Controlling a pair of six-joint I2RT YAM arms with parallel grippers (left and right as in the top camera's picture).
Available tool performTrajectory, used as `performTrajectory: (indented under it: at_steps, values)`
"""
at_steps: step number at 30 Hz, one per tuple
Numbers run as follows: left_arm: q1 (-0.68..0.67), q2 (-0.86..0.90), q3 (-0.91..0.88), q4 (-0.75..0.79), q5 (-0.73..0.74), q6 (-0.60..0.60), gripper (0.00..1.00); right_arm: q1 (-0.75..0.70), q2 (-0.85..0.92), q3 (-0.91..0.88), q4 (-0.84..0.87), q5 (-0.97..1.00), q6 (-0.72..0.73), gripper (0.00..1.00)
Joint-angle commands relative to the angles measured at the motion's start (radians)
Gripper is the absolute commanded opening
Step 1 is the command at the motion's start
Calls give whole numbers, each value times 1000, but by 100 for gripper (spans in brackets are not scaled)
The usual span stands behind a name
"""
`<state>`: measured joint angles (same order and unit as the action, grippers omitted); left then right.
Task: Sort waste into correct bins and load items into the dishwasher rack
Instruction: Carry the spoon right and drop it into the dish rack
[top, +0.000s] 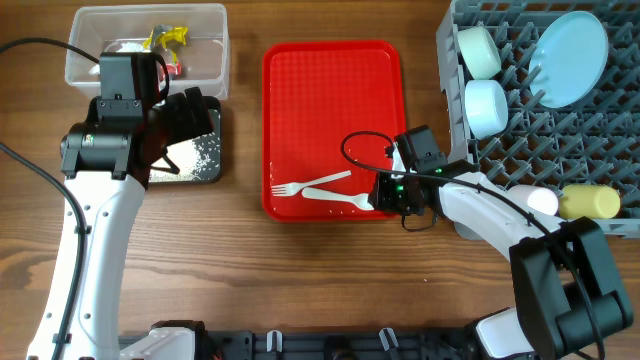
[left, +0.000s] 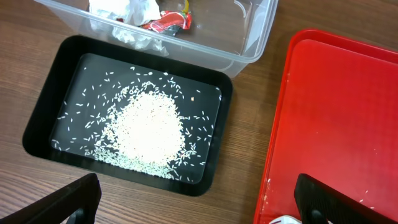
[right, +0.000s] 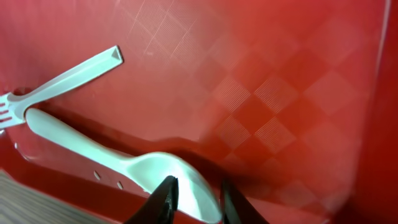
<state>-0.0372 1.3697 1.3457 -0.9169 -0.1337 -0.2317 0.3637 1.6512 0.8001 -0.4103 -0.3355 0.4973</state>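
A white spoon (top: 335, 197) and a white fork (top: 310, 185) lie on the red tray (top: 330, 90) near its front edge. My right gripper (top: 385, 193) is at the spoon's bowl end. In the right wrist view its fingers (right: 196, 186) are closing on the rim of the spoon's bowl (right: 155, 171), and the spoon rests on the tray. The fork (right: 68, 78) lies beside it. My left gripper (left: 199, 211) is open and empty, hovering by the black bin (left: 225, 106), which holds rice grains (left: 146, 127). The clear bin (left: 249, 43) holds tissue (left: 124, 12) and a red wrapper (left: 168, 22).
The dishwasher rack (top: 540, 140) at the right holds two bowls (top: 478, 50) (top: 487, 105), the plate (top: 570, 58), a whitish cup (top: 540, 200) and a yellow cup (top: 590, 202). A yellow wrapper (top: 168, 37) lies in the clear bin (top: 200, 20). A few grains dot the tray edge (left: 273, 180).
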Motion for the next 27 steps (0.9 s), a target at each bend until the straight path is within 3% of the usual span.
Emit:
performTrajectory:
  at_steps: [1,5,13,20,27]
  values:
    - [5,1,3,2,-2,-12,100,0,13,-14,4,-24,-1,20]
    - [5,1,3,3,-2,-12,100,0,12,-14,24,-24,-6,4]
    - [5,1,3,2,-2,-12,100,-28,-15,63,18,-24,-53,4]
    - [5,1,3,3,-2,-12,100,-166,-173,237,-131,14,-136,4]
    - [5,1,3,2,-2,-12,100,-264,-348,268,-212,105,-175,4]
